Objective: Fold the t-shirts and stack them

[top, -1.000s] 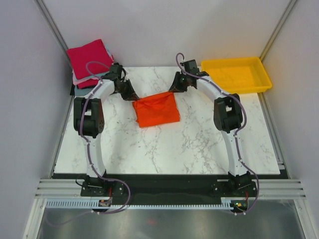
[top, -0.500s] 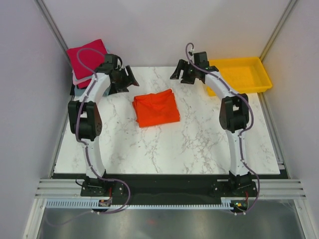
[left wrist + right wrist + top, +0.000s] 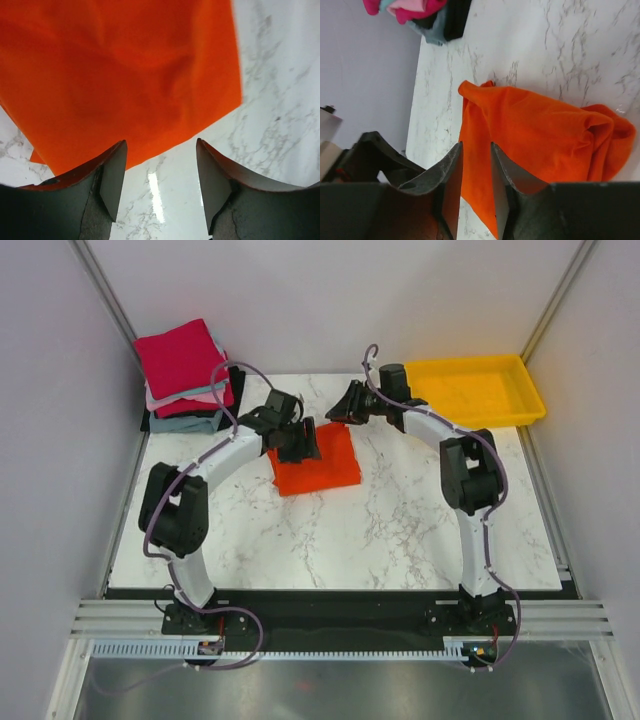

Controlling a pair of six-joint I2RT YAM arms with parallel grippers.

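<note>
**Both arms swing back in on the orange tee**

Since a second ago the left arm has come off the far-left corner and reached in across the table. The left gripper (image 3: pixel 300 443) now hangs over the left part of the orange-red t-shirt (image 3: pixel 318 462). The right gripper (image 3: pixel 341 408) lifted away half a second back and has now swung in again, hovering just past the shirt's far edge. The shirt itself hasn't budged as far as I can see.

It's lying folded into a rough square on the marble table (image 3: pixel 400 530), a bit left of centre toward the far side. From the right wrist cam one end looks bunched up and rumpled.

Left wrist cam: left gripper (image 3: pixel 161 142) has its jaws spread wide with nothing in them, just orange-red t-shirt (image 3: pixel 125 75) and bare table (image 3: pixel 270 100) below.

Right wrist cam: right gripper (image 3: pixel 476 147) has its jaws only a little apart, gap clearly empty, with the orange-red t-shirt (image 3: pixel 535 135) showing beyond them.

Stack of t-shirts (image 3: pixel 183 368) sits in the far-left corner: crimson on top, then pink, grey-blue and black. Same pile peeks into the right wrist view (image 3: pixel 420 12). Yellow tray (image 3: pixel 520 410) is at the far right, well apart from all this.
</note>
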